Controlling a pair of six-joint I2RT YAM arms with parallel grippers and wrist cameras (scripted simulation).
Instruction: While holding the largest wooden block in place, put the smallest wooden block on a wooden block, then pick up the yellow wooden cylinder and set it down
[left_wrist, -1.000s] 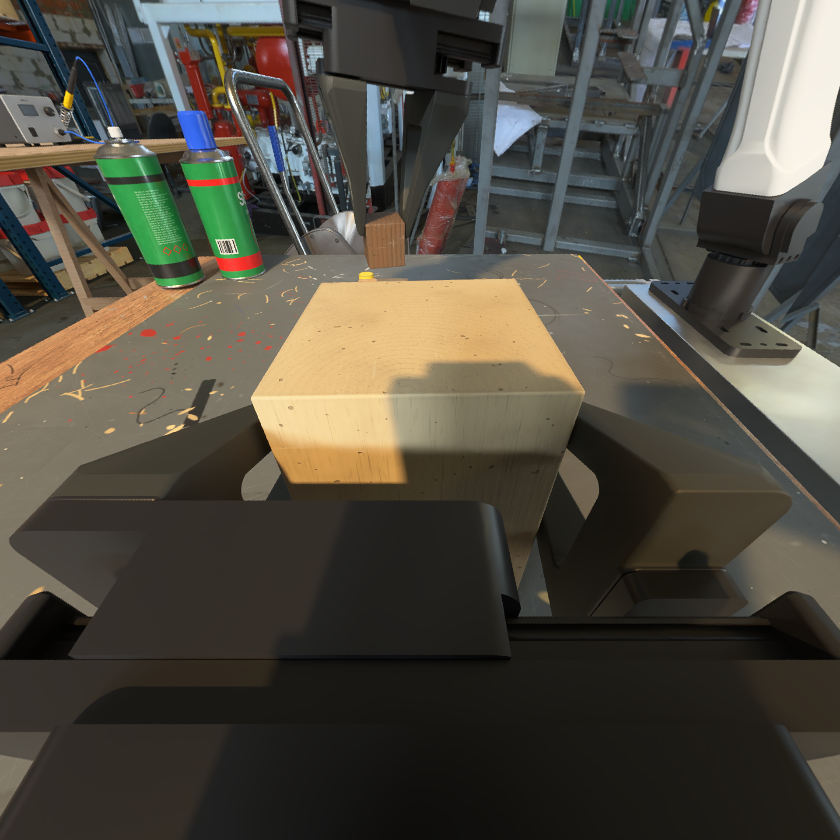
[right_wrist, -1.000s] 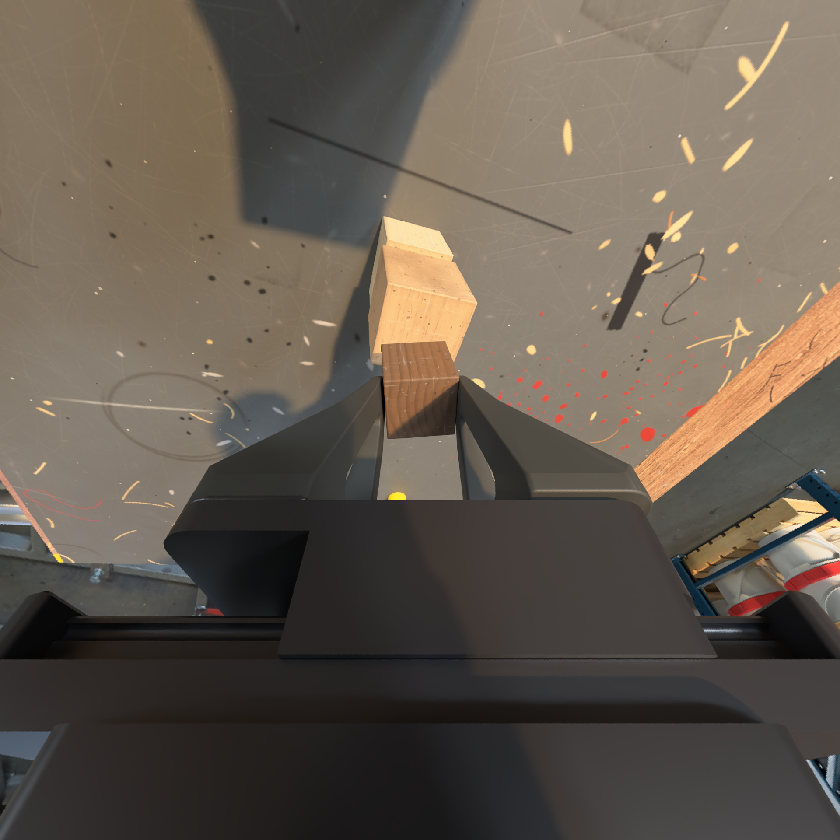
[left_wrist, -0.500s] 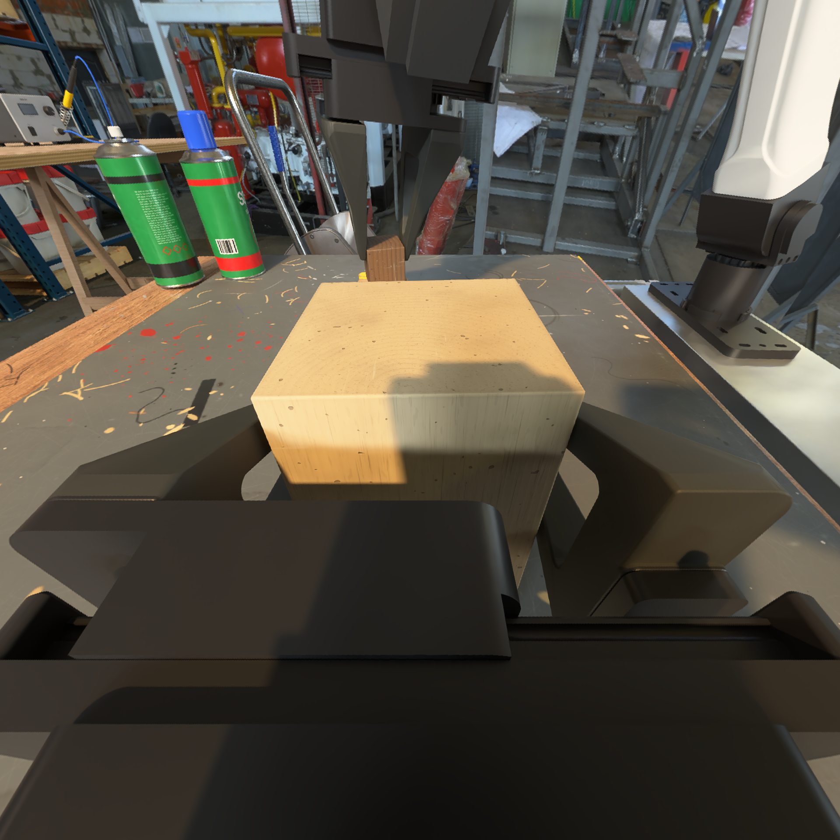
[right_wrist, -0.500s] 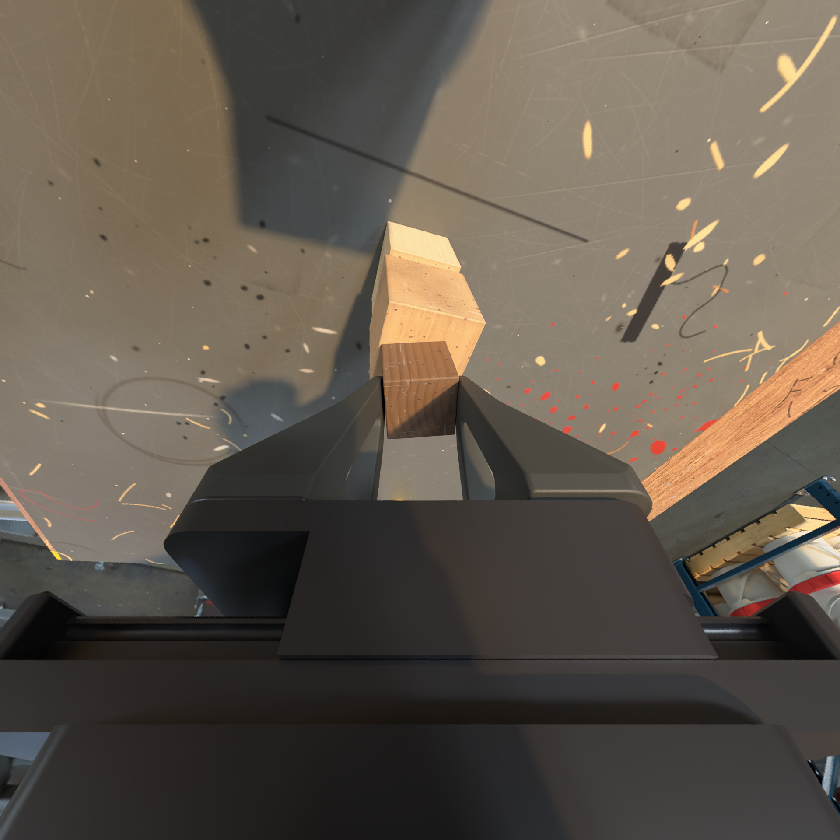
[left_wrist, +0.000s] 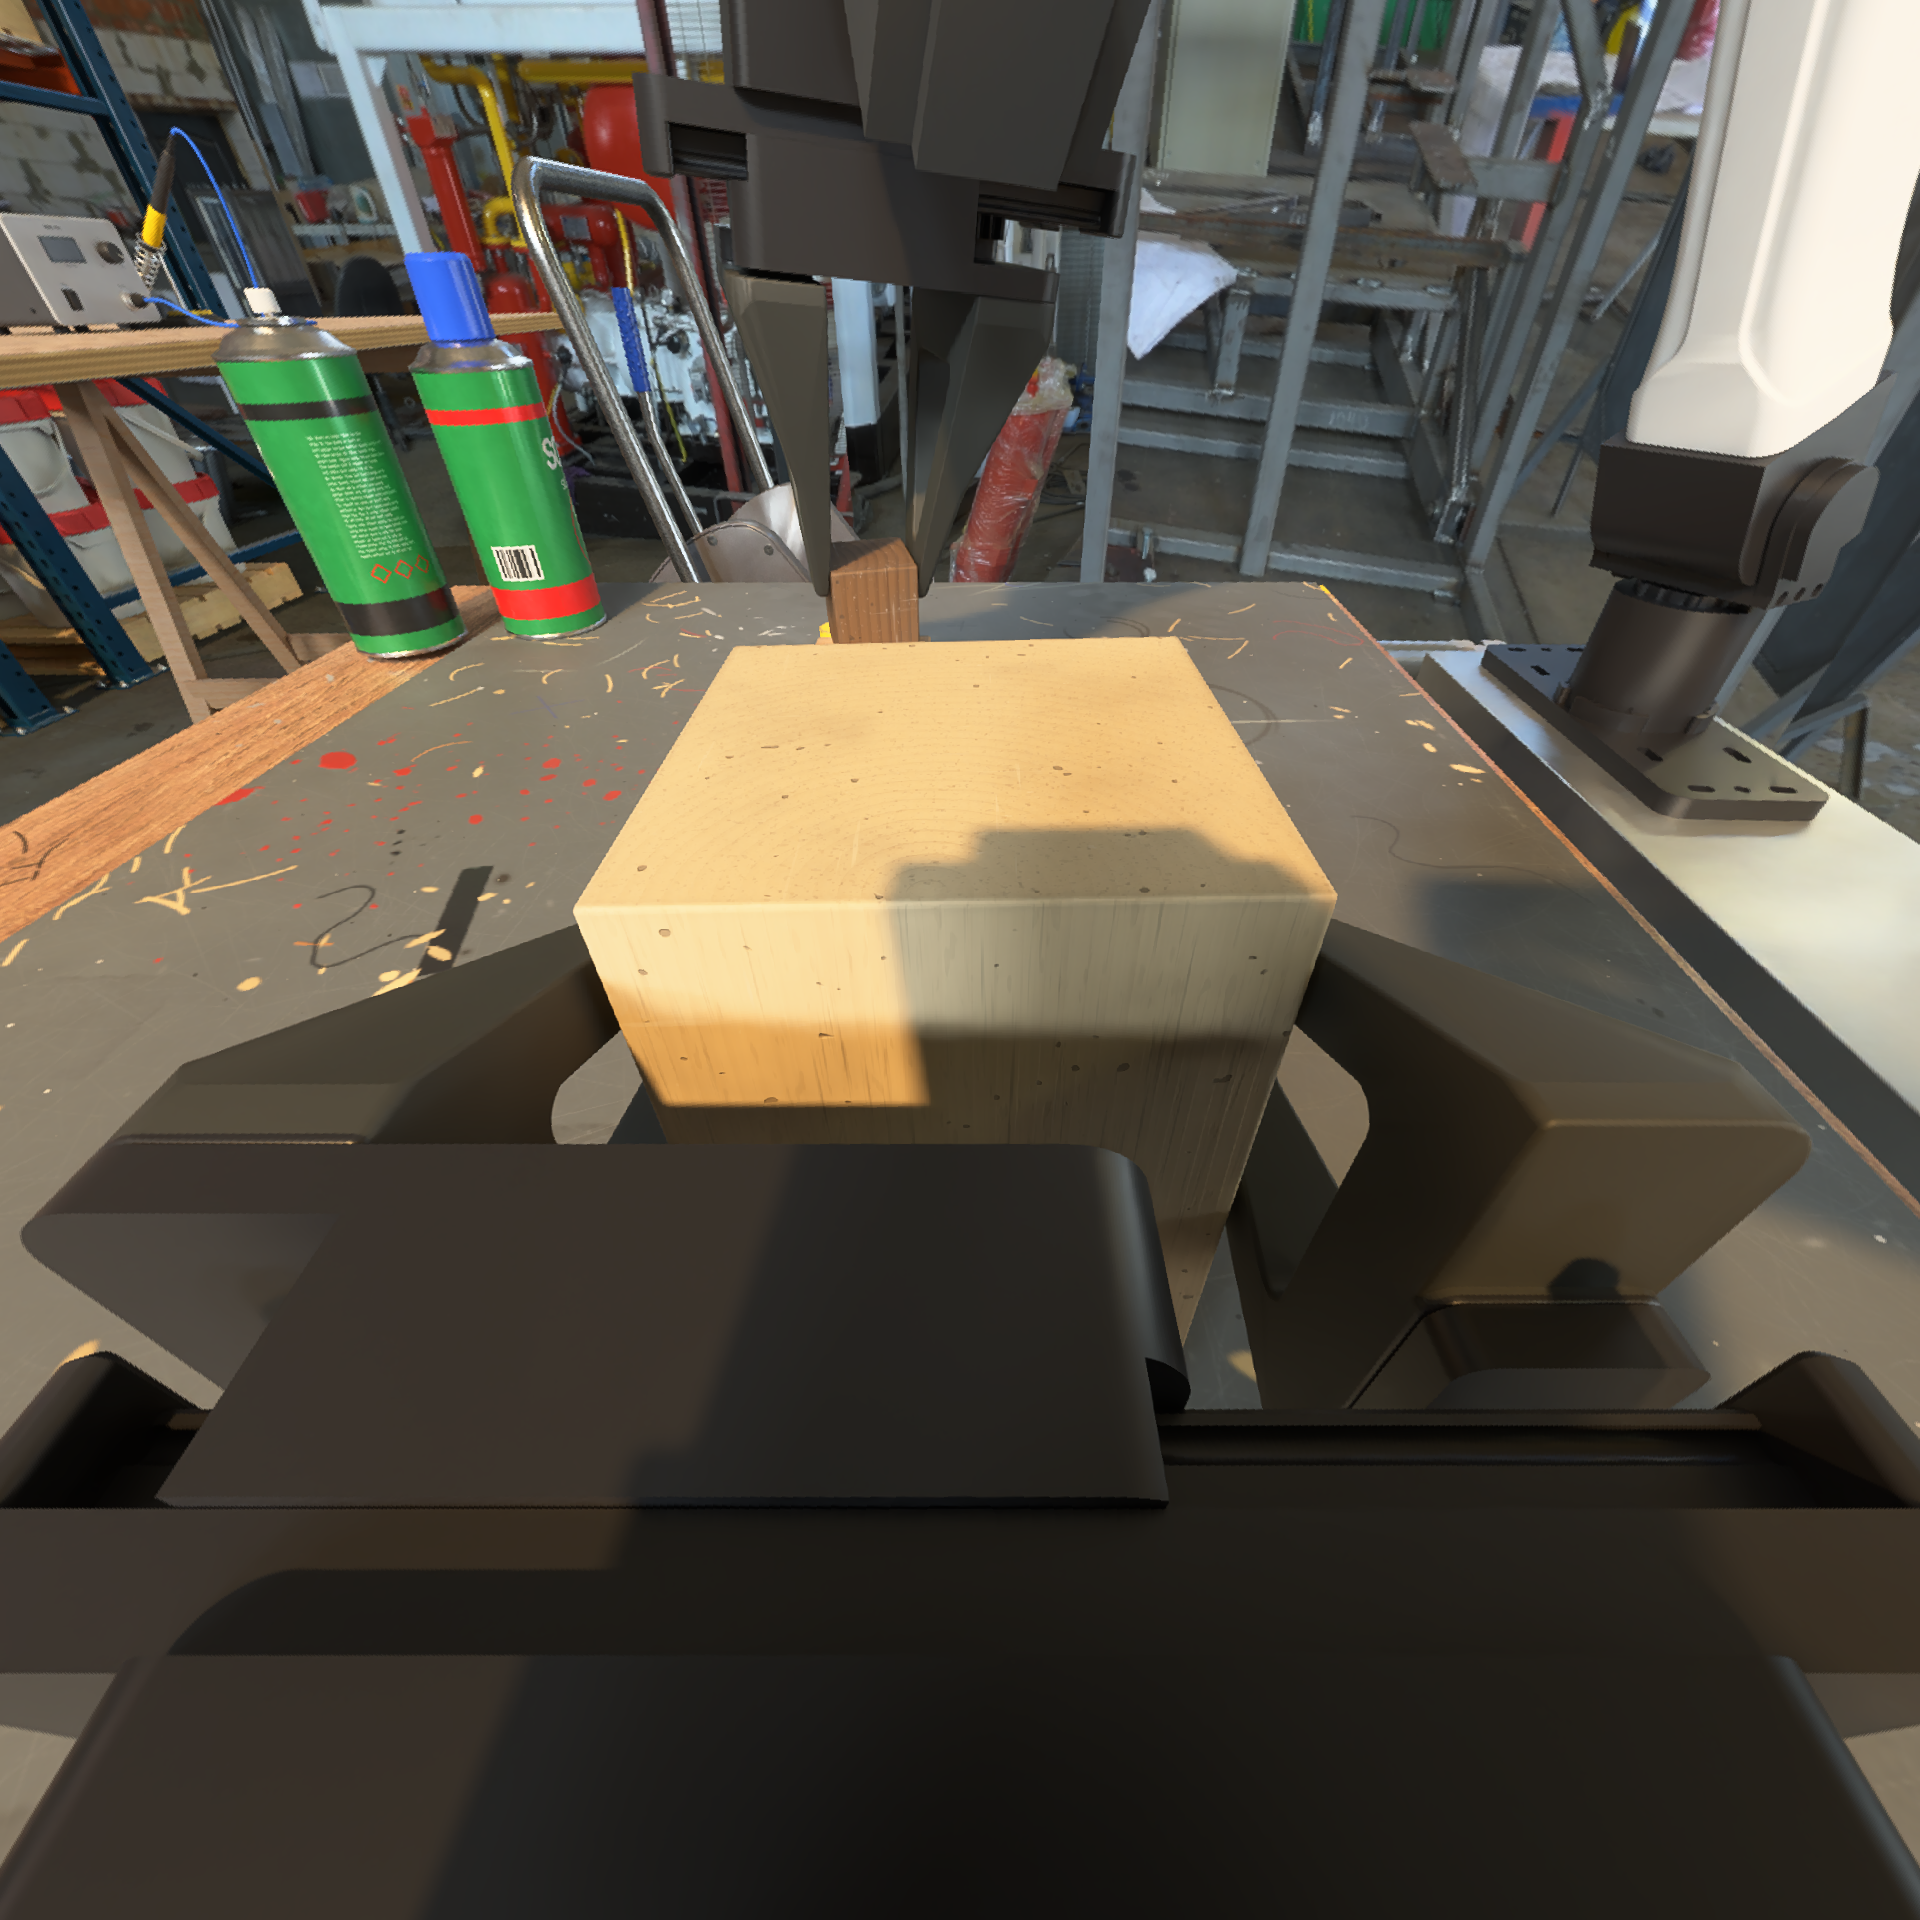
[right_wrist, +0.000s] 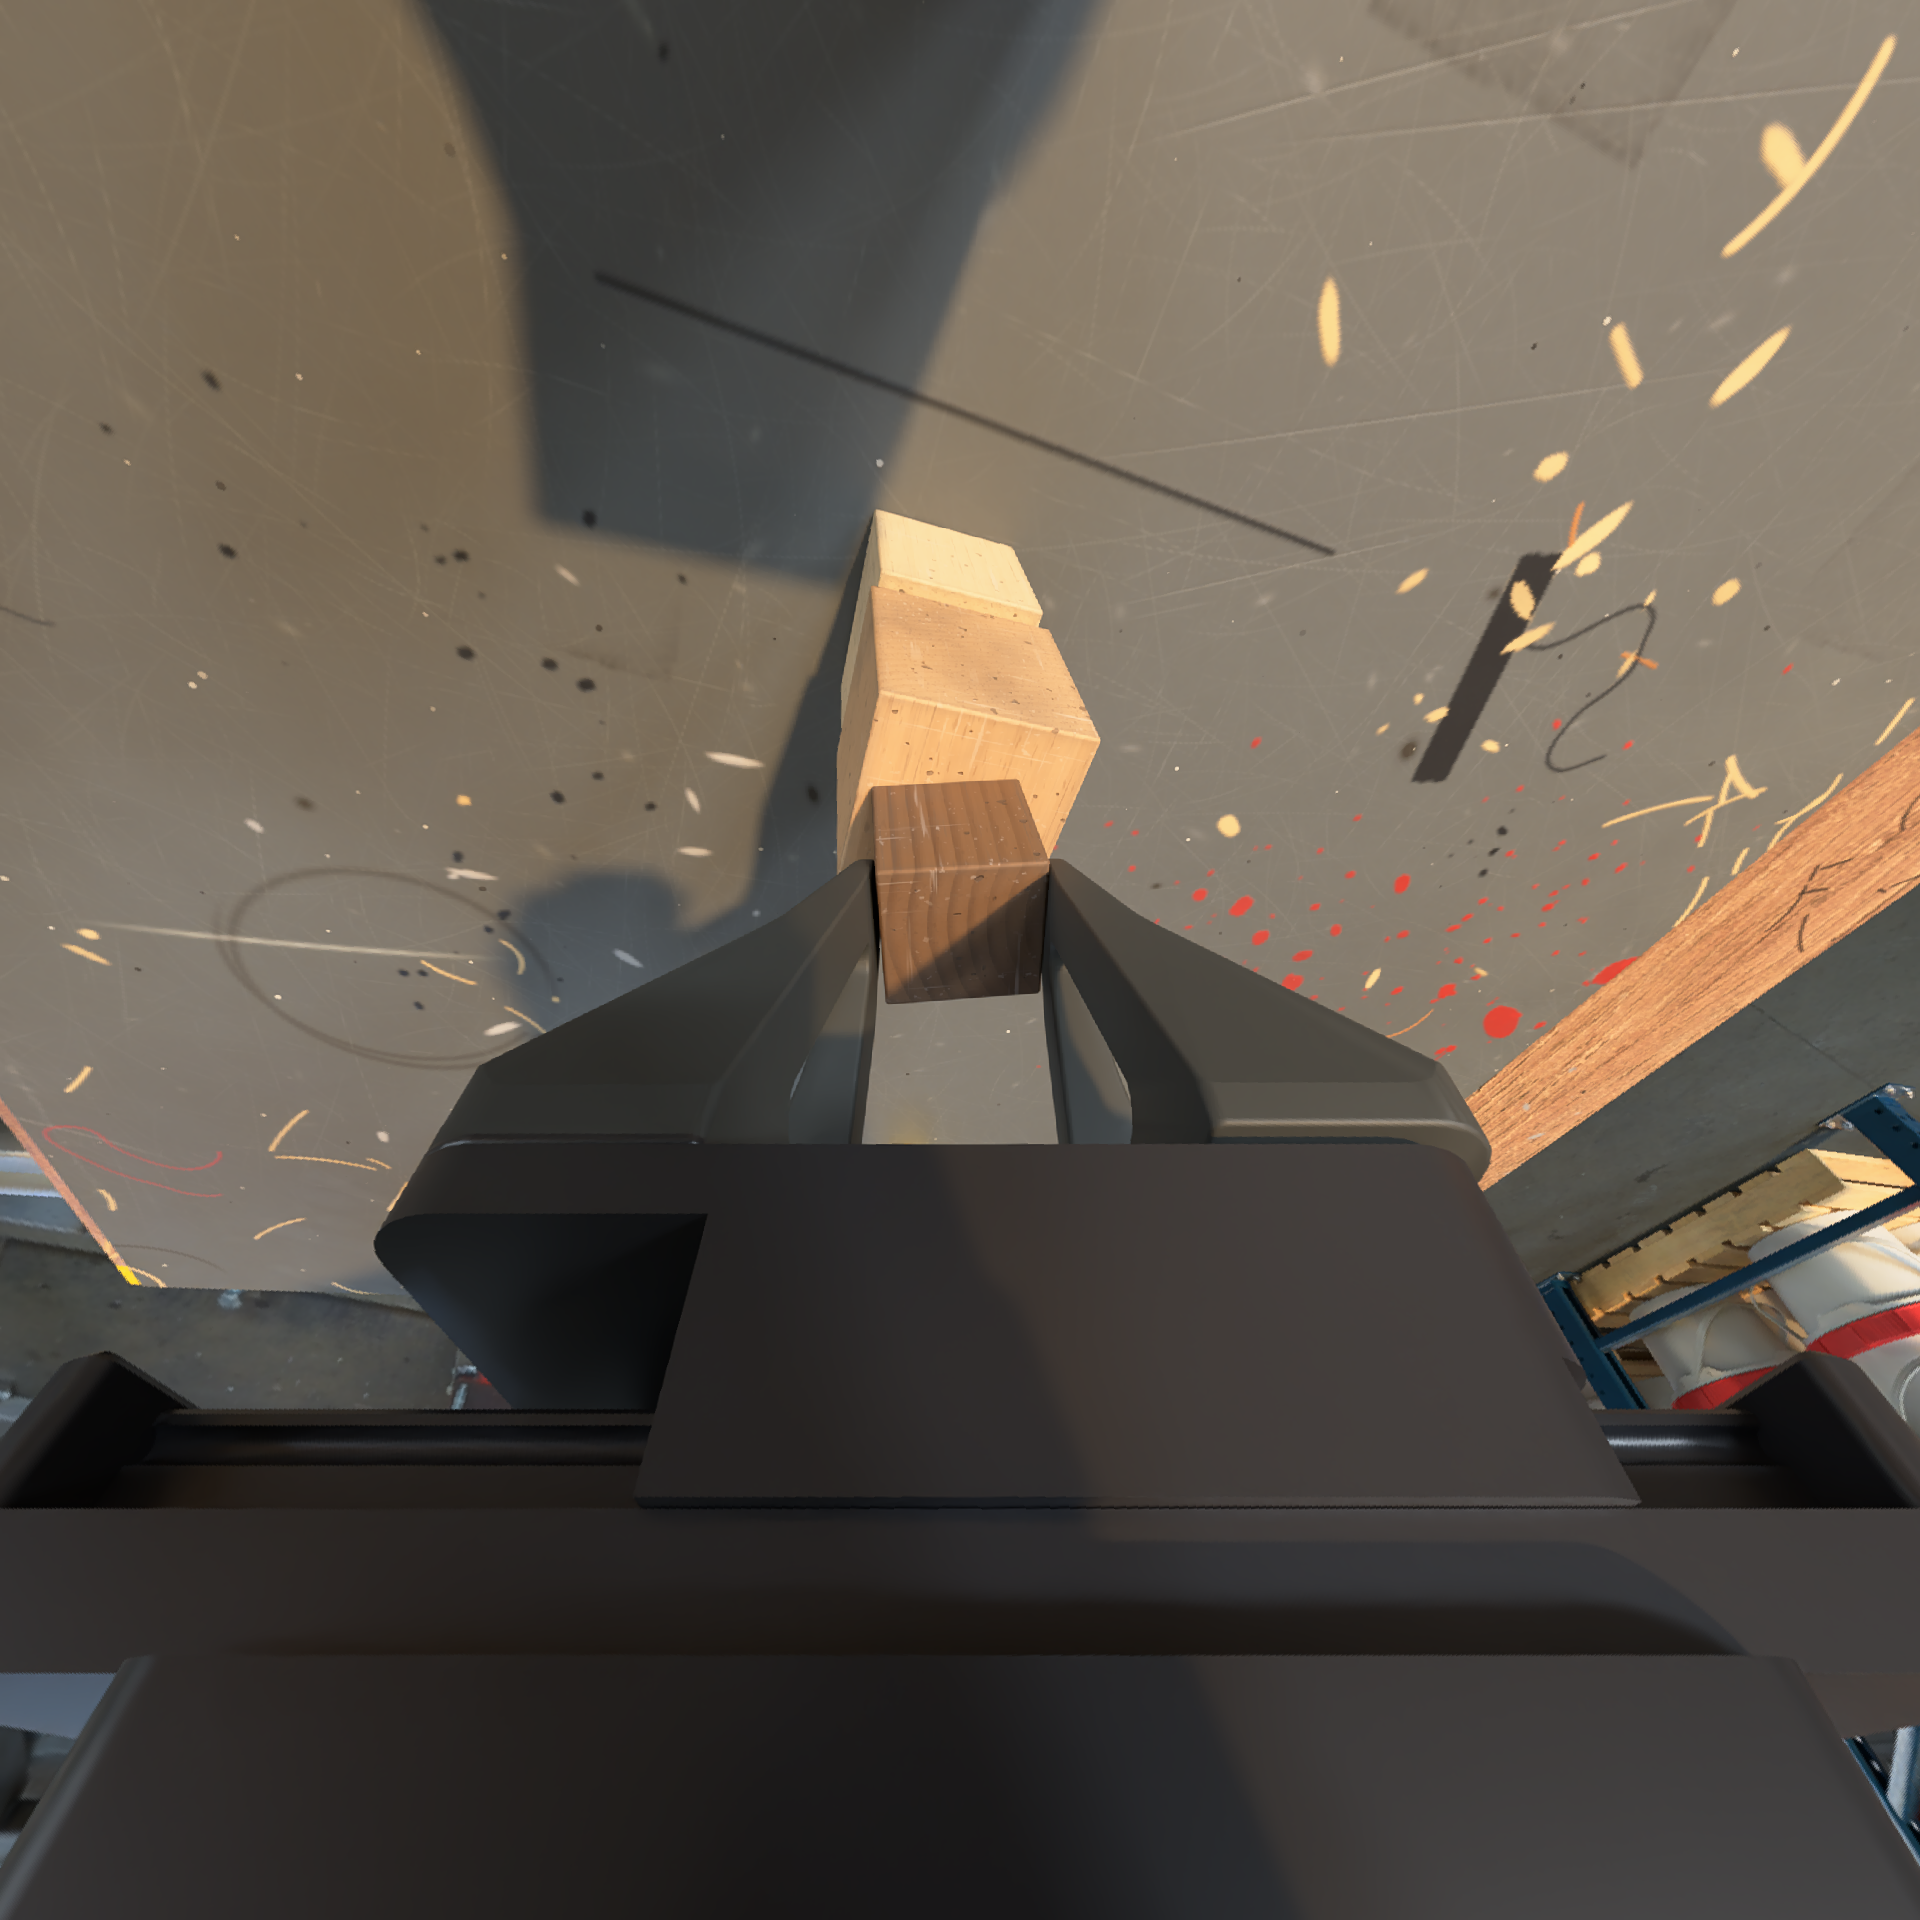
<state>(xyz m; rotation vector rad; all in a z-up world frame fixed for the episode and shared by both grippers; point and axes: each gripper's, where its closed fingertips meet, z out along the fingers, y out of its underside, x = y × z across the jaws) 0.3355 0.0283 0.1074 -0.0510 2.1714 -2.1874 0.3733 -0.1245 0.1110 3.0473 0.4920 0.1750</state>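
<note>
A: Item, right gripper (right_wrist: 958, 904): fingers pinching the small dark block (right_wrist: 956, 883). Location?

B: Between the fingertips; pale target block (right_wrist: 966, 707) just beyond them, apparently lower.

A: Left gripper (left_wrist: 956, 1039)?

B: Fingers pressed against both flanks of the largest block (left_wrist: 956, 831).

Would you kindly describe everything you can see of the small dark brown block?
The small dark brown block is a little cube of dark, grainy wood with a few pale scuffs. It is clamped between the two fingers of the right tool, one finger on each side, held level above the table. In the right wrist view it overlaps the light blocks; whether it touches them cannot be told.
</note>
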